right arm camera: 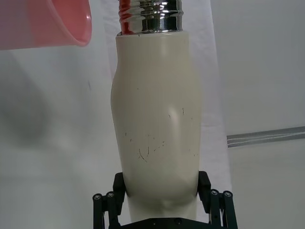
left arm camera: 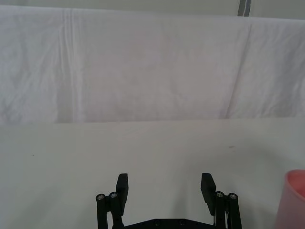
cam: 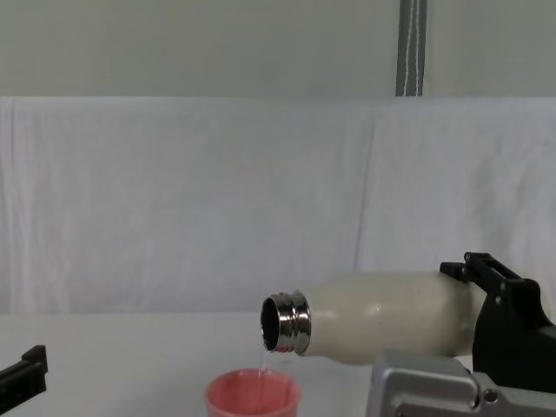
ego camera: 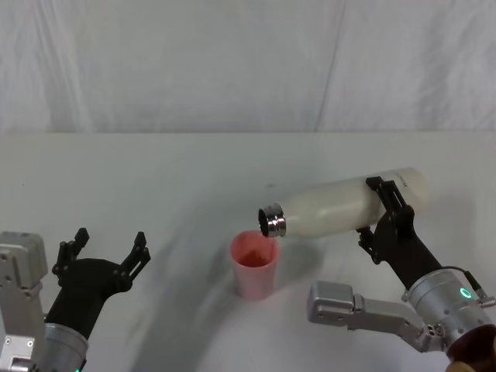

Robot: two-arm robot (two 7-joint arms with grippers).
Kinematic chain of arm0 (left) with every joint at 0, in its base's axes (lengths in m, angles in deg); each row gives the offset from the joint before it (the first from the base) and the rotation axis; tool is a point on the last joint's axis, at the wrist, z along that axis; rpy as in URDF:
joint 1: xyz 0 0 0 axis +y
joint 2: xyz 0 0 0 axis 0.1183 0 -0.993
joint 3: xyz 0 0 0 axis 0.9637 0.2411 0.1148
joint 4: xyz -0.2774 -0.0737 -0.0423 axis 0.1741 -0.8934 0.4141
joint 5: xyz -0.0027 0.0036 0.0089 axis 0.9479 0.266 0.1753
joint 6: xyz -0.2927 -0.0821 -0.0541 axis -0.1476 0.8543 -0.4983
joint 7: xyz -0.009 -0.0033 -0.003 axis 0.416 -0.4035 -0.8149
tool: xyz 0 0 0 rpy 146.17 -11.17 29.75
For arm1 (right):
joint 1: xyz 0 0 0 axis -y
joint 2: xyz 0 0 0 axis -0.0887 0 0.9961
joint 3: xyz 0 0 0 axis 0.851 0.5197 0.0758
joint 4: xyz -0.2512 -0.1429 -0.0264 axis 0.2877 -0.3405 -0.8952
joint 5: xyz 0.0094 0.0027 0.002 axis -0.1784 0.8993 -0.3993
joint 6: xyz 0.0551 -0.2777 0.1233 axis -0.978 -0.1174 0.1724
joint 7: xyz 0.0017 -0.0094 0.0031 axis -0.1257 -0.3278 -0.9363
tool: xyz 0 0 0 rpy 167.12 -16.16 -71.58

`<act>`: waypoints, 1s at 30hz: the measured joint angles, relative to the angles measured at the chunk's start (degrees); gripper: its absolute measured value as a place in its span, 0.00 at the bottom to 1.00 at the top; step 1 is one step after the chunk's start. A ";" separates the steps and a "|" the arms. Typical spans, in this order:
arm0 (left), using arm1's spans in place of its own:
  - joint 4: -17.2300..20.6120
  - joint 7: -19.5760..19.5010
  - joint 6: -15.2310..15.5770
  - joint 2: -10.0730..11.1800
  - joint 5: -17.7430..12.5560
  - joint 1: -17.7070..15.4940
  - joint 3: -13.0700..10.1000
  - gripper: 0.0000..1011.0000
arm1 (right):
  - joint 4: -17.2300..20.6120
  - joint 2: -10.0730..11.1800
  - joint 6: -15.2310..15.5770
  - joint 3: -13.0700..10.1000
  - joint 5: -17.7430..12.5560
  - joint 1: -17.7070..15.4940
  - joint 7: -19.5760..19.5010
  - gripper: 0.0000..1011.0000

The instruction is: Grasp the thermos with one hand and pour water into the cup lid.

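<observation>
Thermos [right arm camera: 157, 109] base — hidden behind hand [right arm camera: 162, 191]

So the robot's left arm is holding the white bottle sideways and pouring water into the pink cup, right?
Not quite. The right gripper is the one clamped on the white bottle, as the head view shows. The left gripper sits open to the side, holding nothing. The rest is right: the bottle is tipped sideways over the pink cup, and the chest view shows water trickling in.
</observation>
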 joint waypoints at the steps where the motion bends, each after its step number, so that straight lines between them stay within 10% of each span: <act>1: 0.00 0.00 0.00 0.00 0.00 0.00 0.00 0.99 | 0.02 0.00 0.00 -0.01 -0.01 -0.05 0.00 0.94; 30: 0.00 0.00 0.00 0.00 0.00 0.00 0.00 0.99 | 0.08 0.08 -0.03 -0.06 -0.04 -0.23 -0.12 0.94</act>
